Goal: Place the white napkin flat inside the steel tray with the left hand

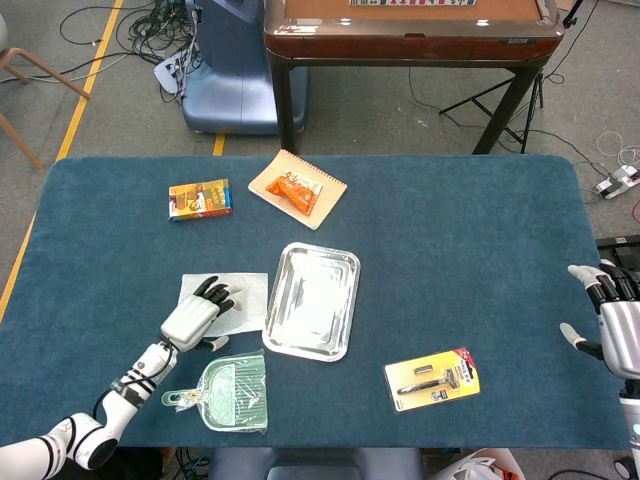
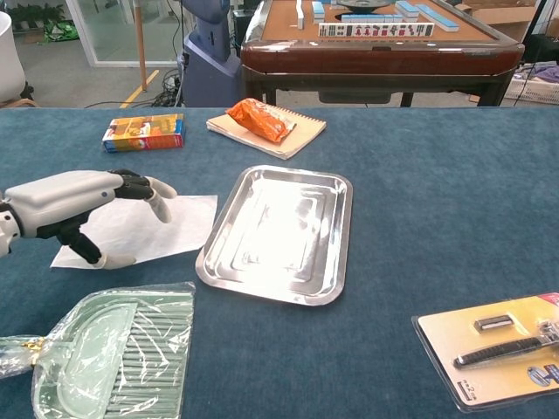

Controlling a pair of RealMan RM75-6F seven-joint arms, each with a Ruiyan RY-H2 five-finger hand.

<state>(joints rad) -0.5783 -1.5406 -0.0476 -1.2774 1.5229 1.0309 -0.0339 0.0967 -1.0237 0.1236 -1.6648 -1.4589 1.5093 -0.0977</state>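
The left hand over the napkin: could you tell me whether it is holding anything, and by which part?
Nothing is held. The left hand hovers open above the napkin, which lies flat beside the tray.

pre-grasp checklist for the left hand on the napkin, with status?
1. Left hand over the white napkin: ok.
2. Napkin gripped: not ok, fingers spread, nothing held.
3. Fingertip contact with napkin: cannot tell.
4. Steel tray empty: ok.
5. Napkin beside the tray's left edge, outside it: ok.
6. Green dustpan apart from the napkin: ok.
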